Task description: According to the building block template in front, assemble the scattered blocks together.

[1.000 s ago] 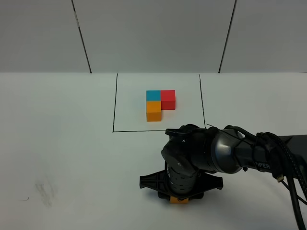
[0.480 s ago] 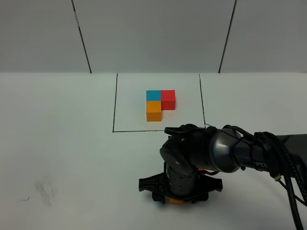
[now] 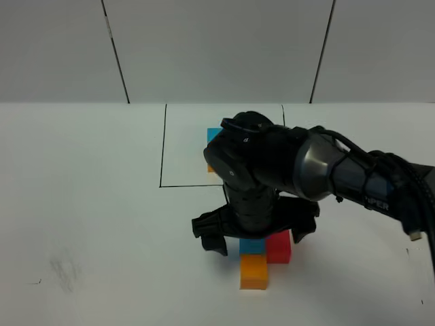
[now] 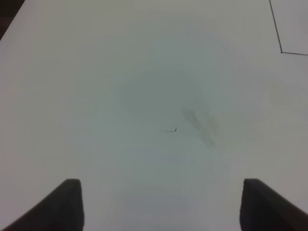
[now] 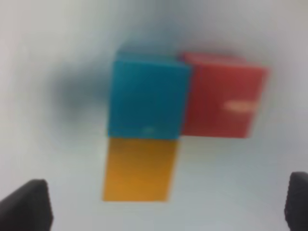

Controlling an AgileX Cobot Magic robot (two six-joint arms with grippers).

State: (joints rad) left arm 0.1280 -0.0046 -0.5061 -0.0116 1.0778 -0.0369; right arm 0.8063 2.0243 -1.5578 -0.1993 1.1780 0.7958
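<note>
The scattered blocks sit together in an L on the table near the front: sky-blue cube (image 3: 251,246), red cube (image 3: 279,248) to its right, orange cube (image 3: 254,272) in front of the blue. The right wrist view shows them joined: blue (image 5: 147,98), red (image 5: 221,98), orange (image 5: 139,168). My right gripper (image 3: 255,234) hangs open just above them, holding nothing, and also shows in its wrist view (image 5: 161,207). The building block template (image 3: 213,134) is mostly hidden behind the right arm; its black frame (image 3: 163,146) shows. My left gripper (image 4: 166,207) is open over bare table.
The right arm's black body (image 3: 272,163) and cables (image 3: 401,204) stretch from the right edge across the middle. A faint grey smudge (image 3: 64,272) marks the table at front left, also in the left wrist view (image 4: 199,122). A white wall stands behind.
My right gripper has let go of the orange cube and risen almost straight up. The three cubes, hidden under it before, now show joined.
</note>
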